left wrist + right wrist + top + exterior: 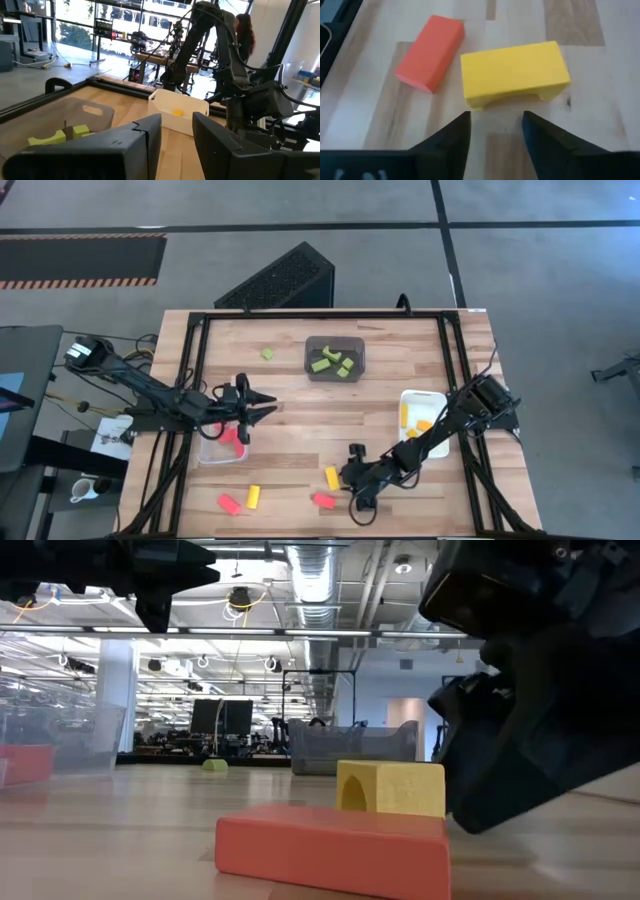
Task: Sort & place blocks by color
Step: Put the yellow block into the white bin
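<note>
While the right gripper (492, 131) hangs low at the worktop's (300, 430) near edge, its jaws stand parted just short of a yellow arch block (514, 73), gripping nothing. A red bar block (431, 52) lies just beside the arch. Both are smooth, solid-coloured pieces on pale wood planks. The left gripper (262, 406) hovers over a clear bin (215, 452) holding red blocks, jaws slightly apart and empty. Green blocks (333, 364) sit in a dark grey bin (334, 342), yellow ones in a white bin (420, 398).
</note>
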